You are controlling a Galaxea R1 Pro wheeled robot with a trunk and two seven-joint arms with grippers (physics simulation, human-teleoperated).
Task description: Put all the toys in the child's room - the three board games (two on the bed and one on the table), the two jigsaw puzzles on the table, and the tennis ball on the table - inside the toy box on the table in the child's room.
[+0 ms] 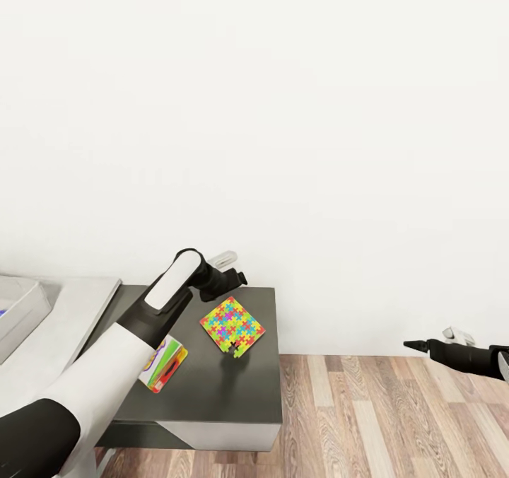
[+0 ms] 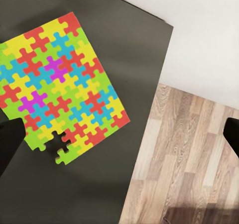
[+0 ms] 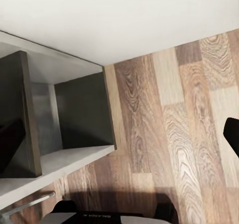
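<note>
Jigsaw puzzle [image 1: 232, 327]: one multicoloured sheet was found lying flat on the dark-grey section of the table [image 1: 212, 400], near its back right corner; in the left wrist view the sheet [image 2: 59, 86] was seen incomplete, with a piece-shaped gap at its near corner.
Board game [image 1: 164, 366]: a colourful box was noted on the same dark top, partly hidden behind the left forearm.
Toy box [image 1: 20, 310]: a light-grey bin was seen at the far left on the lighter table section, well apart from the puzzle; its contents could not be made out (a small blue patch only).
Left gripper [image 1: 237, 269]: held above the puzzle; in the left wrist view the dark fingertips [image 2: 10, 139] were set wide apart, nothing between them, so the jaws were judged released.
Right gripper [image 1: 417, 344]: held out over the wood floor [image 1: 396, 414], right of the table and clear of it; its jaws were judged spread and empty.
Progress: the puzzle and the box were not yet stowed; the other toys could not be accounted for. The task was judged far from complete.
Edges and room: the puzzle lay close to the right table edge, floor directly beyond; the wall stood just behind; open air was available above.
</note>
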